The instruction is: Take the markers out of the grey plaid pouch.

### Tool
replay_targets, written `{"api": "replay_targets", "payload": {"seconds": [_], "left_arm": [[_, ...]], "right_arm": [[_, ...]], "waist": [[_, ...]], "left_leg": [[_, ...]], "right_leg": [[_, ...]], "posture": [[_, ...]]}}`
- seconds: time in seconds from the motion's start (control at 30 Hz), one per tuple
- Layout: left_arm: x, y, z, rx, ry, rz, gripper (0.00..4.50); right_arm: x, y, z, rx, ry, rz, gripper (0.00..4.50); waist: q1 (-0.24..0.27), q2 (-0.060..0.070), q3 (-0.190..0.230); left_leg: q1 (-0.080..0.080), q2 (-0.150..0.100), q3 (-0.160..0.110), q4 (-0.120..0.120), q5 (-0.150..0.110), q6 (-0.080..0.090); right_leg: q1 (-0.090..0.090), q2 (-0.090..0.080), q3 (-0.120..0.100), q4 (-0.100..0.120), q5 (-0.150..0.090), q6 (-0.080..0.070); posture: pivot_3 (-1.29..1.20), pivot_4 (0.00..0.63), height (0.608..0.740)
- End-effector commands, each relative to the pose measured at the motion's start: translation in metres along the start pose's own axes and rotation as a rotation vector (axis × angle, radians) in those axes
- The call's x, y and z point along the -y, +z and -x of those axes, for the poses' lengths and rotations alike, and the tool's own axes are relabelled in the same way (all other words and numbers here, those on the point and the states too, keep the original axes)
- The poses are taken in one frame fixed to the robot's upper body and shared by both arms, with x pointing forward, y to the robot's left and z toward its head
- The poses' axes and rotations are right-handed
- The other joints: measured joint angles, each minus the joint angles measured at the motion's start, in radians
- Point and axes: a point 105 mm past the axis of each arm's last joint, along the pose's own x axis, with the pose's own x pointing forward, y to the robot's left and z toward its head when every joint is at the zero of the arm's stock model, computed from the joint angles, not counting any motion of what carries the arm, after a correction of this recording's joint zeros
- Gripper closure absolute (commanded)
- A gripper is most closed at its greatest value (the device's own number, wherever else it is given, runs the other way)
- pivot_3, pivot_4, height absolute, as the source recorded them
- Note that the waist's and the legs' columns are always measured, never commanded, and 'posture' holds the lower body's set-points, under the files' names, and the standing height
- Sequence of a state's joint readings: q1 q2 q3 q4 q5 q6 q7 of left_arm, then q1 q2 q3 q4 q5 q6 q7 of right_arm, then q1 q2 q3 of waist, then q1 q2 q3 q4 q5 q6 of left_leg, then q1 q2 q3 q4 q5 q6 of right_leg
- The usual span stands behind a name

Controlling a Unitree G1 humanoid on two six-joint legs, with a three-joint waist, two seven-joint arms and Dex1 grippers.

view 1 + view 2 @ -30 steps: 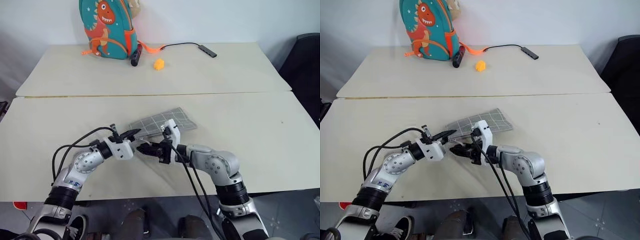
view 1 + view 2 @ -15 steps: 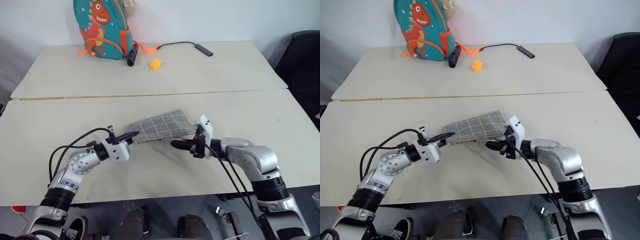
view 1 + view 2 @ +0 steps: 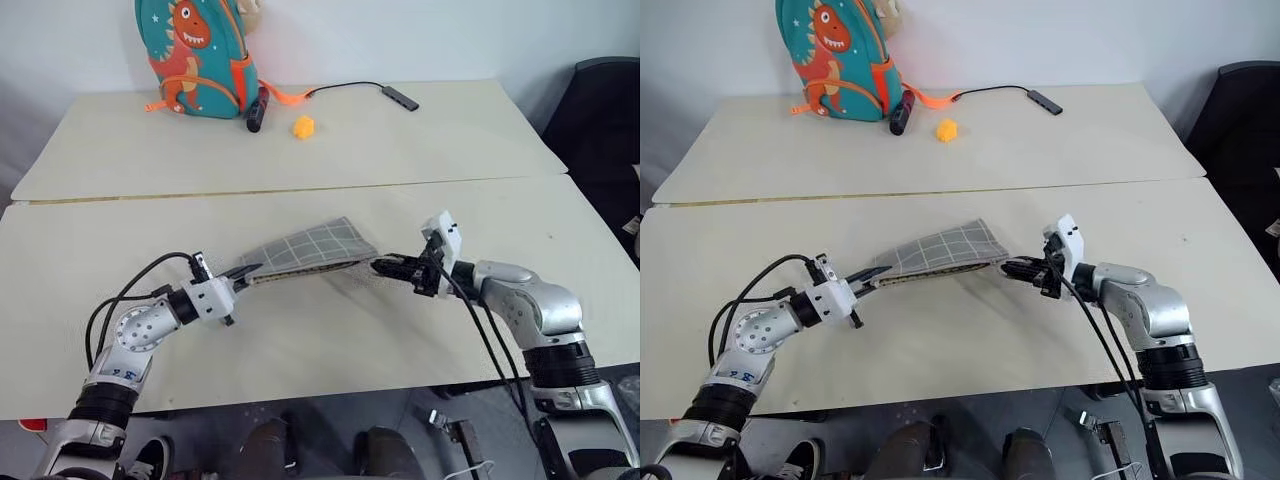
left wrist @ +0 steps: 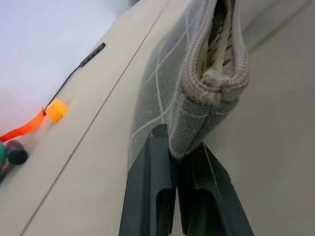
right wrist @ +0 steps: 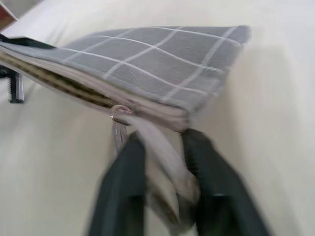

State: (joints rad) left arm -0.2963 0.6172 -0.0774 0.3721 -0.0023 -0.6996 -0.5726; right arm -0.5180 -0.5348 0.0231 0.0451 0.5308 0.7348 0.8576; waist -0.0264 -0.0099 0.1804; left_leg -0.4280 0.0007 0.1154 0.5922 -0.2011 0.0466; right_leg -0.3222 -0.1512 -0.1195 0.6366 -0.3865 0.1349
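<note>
The grey plaid pouch (image 3: pixel 305 250) is stretched between my two grippers, just above the near table. My left gripper (image 3: pixel 240 272) is shut on the pouch's left end; in the left wrist view its fingers (image 4: pixel 152 162) pinch the fabric corner of the pouch (image 4: pixel 162 88) below the parted zip, where tan lining shows. My right gripper (image 3: pixel 385 267) is at the pouch's right end. There its fingers (image 5: pixel 125 182) stand apart, with the clear ring pull (image 5: pixel 120 112) and a pale strip between them. The markers are hidden.
A teal dinosaur backpack (image 3: pixel 195 50) stands at the far table's back left, with a dark stubby cylinder (image 3: pixel 255 110) and a small orange block (image 3: pixel 303 126) beside it. A black cable with an adapter (image 3: pixel 398 97) lies further right. A dark chair (image 3: pixel 605 110) is at the right edge.
My right gripper has travelled to the right along the pouch's edge, from beside the left gripper to the pouch's far end, and its fingers have closed slightly. The left gripper keeps its grip.
</note>
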Motion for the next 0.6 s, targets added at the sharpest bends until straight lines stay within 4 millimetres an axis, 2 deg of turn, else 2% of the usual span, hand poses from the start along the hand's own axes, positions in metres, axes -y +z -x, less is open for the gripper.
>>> {"api": "replay_targets", "payload": {"seconds": [0.03,0.1,0.3,0.4,0.5,0.6], "left_arm": [[-0.005,0.005,0.002,0.027,0.026,0.011,4.5],[-0.004,0.005,0.001,0.025,0.014,0.006,4.5],[0.0,0.004,0.0,0.021,0.006,0.011,4.5],[0.002,0.002,-0.001,0.013,0.001,0.012,4.5],[0.002,0.001,-0.004,0.005,-0.011,0.013,4.5],[0.002,0.003,-0.009,0.005,-0.025,0.026,4.5]], "right_arm": [[-0.004,0.012,0.013,0.032,0.004,0.078,1.97],[-0.014,0.014,0.023,0.015,0.055,0.12,1.3],[-0.017,0.027,0.048,0.016,0.02,0.234,1.3],[-0.022,0.034,0.047,0.042,0.008,0.28,1.3],[-0.044,0.047,0.029,0.126,0.065,0.349,1.88],[-0.074,0.055,0.003,0.24,0.1,0.42,2.92]], "waist": [[0.004,0.0,0.0],[0.009,0.0,0.0],[0.014,0.0,0.0],[0.014,0.0,0.0],[0.013,0.0,0.0],[0.012,0.0,0.0]], "left_leg": [[0.0,0.0,0.0,0.0,0.0,0.0],[0.0,-0.001,0.0,0.0,0.0,0.001],[-0.001,0.0,0.0,0.0,-0.001,0.001],[-0.001,0.001,0.0,0.0,-0.001,0.001],[-0.001,0.001,0.0,0.0,-0.001,0.0],[-0.001,0.002,0.0,0.0,-0.001,0.0]], "right_leg": [[0.0,0.0,0.0,0.0,0.0,0.0],[0.0,0.0,0.0,0.0,0.0,0.0],[0.0,-0.002,0.0,-0.003,0.0,0.0],[0.0,-0.002,0.0,-0.004,0.0,0.0],[0.0,-0.002,0.0,-0.004,0.0,0.0],[0.0,-0.001,0.0,-0.003,0.0,0.0]], "posture": [[0.0,0.15,0.74],[0.0,0.15,0.74],[0.0,0.15,0.74],[0.0,0.15,0.74],[0.0,0.15,0.74],[0.0,0.15,0.74]]}}
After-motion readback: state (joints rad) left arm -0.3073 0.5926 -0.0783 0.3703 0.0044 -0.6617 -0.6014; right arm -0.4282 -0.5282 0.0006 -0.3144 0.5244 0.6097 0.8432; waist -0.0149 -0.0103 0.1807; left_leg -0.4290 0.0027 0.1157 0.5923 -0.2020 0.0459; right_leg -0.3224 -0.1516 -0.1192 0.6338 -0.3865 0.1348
